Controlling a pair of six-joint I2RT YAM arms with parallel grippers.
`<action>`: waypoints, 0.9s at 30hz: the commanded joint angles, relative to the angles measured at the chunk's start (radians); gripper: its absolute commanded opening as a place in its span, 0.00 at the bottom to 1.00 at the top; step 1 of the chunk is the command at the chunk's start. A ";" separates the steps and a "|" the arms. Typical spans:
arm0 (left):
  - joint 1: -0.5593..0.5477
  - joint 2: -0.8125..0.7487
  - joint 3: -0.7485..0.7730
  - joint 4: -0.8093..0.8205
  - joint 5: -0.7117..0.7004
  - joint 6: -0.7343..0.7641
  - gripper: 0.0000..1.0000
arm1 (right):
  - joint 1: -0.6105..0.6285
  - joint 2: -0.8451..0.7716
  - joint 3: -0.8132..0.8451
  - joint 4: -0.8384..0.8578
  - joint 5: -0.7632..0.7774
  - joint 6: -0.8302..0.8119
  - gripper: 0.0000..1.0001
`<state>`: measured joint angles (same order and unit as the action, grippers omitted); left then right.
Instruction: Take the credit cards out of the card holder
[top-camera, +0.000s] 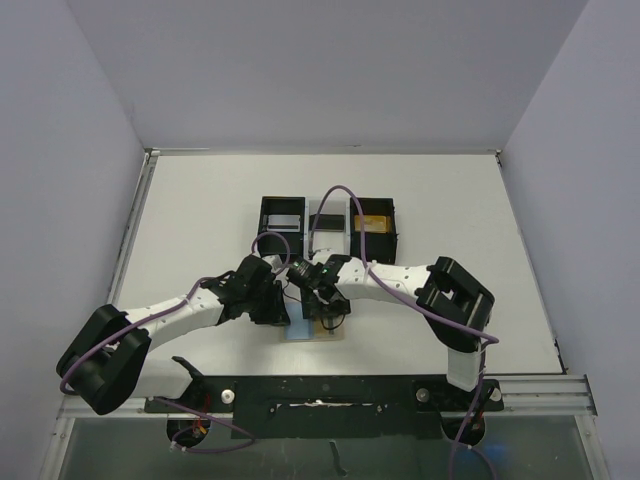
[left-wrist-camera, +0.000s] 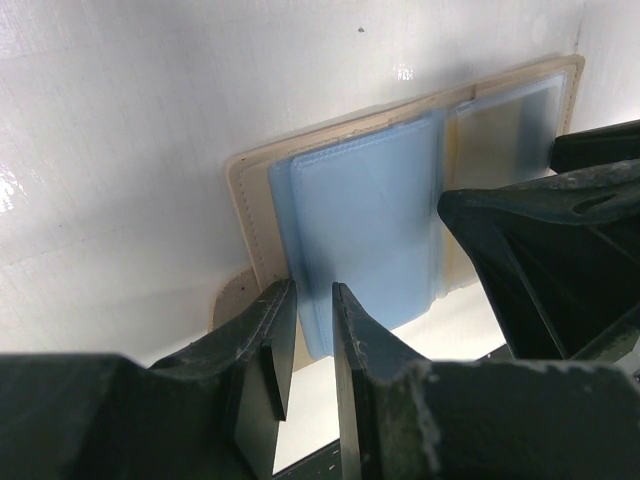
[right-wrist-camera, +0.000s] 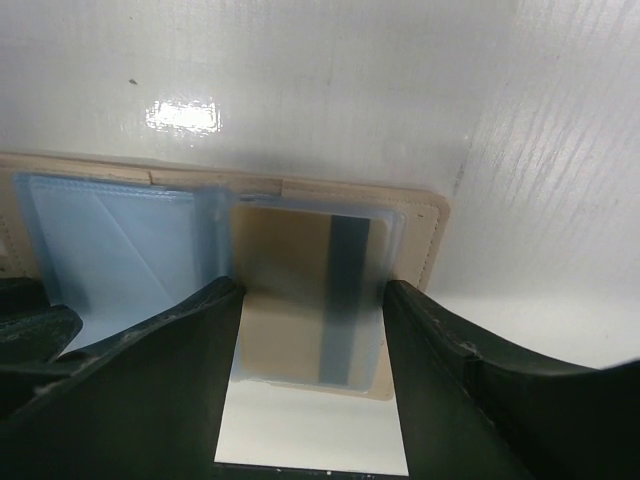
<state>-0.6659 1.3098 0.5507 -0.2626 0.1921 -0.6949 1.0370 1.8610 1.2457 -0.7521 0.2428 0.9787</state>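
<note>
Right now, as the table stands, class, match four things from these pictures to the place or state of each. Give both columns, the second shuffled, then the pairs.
Things:
1 card holder
2 striped card
3 light blue card
4 tray

Places or states:
A flanked by the open right tool
B far side of the table, three compartments
C tan, lying open
D at the tips of the left tool

Pairs: 1-C, 2-A, 3-D, 4-B
</note>
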 joint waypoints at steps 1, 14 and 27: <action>-0.004 0.009 0.020 0.043 0.013 0.010 0.20 | 0.020 0.009 0.065 -0.005 0.023 -0.003 0.57; -0.003 0.011 0.021 0.042 0.015 0.010 0.20 | 0.039 -0.009 0.113 -0.075 0.075 0.003 0.53; -0.004 0.009 0.025 0.043 0.018 0.008 0.20 | 0.040 -0.011 0.116 -0.078 0.050 -0.015 0.39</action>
<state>-0.6659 1.3117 0.5507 -0.2596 0.1944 -0.6949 1.0687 1.8626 1.3205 -0.8261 0.2813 0.9680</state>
